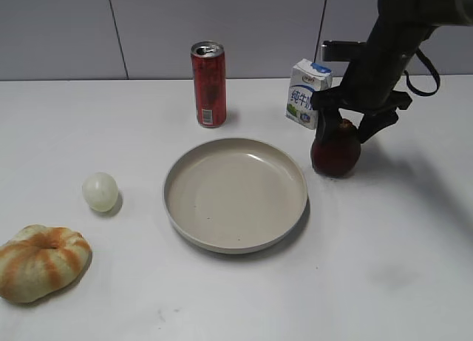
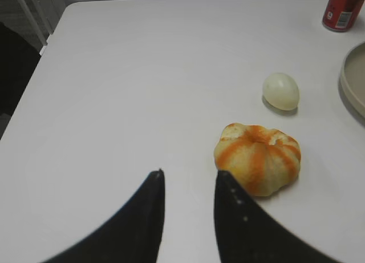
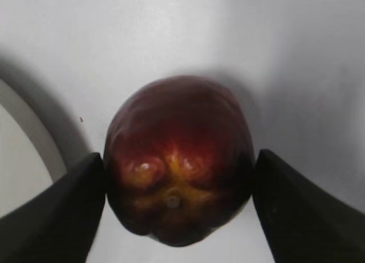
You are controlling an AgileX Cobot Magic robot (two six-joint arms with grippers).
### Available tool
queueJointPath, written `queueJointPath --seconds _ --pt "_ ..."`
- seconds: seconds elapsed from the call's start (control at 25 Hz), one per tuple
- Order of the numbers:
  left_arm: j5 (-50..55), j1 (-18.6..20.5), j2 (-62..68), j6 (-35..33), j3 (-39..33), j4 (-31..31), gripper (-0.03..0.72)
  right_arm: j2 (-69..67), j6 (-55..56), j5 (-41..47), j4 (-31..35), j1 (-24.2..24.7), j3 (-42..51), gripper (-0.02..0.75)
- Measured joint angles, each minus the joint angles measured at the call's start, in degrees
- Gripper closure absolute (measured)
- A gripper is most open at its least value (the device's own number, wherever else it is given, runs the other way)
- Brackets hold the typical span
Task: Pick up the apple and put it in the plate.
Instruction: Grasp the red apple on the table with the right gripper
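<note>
The dark maroon apple [image 1: 336,152] stands just right of the beige plate [image 1: 222,197], in front of the milk carton. My right gripper [image 1: 346,126] comes down over its top, with a finger pressed on each side. In the right wrist view the apple [image 3: 179,154] fills the space between both fingers of the right gripper [image 3: 178,156], and the plate's rim [image 3: 28,126] curves at the left. The apple rests on the table. My left gripper [image 2: 189,173] is open and empty above the bare table, next to the bread ring.
A red can [image 1: 209,83] and a milk carton [image 1: 307,93] stand behind the plate. A pale ball [image 1: 100,191] and an orange-striped bread ring [image 1: 41,261] lie at the left. The left wrist view shows the table's left edge [image 2: 34,63].
</note>
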State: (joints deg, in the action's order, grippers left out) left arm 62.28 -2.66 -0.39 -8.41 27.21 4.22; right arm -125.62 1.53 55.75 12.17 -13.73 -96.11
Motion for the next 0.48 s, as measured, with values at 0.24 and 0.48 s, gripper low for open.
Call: queueJointPath --seconds 0.24,0.48 --pt "0.0 0.0 0.0 0.0 0.0 0.0 0.452 -0.4 0.0 1.3 -1.0 0.0 -1.2 0.181" --pt "0.0 0.0 0.0 0.0 0.0 0.0 0.452 0.9 0.0 6.6 -2.9 -0.9 -4.8 0.182"
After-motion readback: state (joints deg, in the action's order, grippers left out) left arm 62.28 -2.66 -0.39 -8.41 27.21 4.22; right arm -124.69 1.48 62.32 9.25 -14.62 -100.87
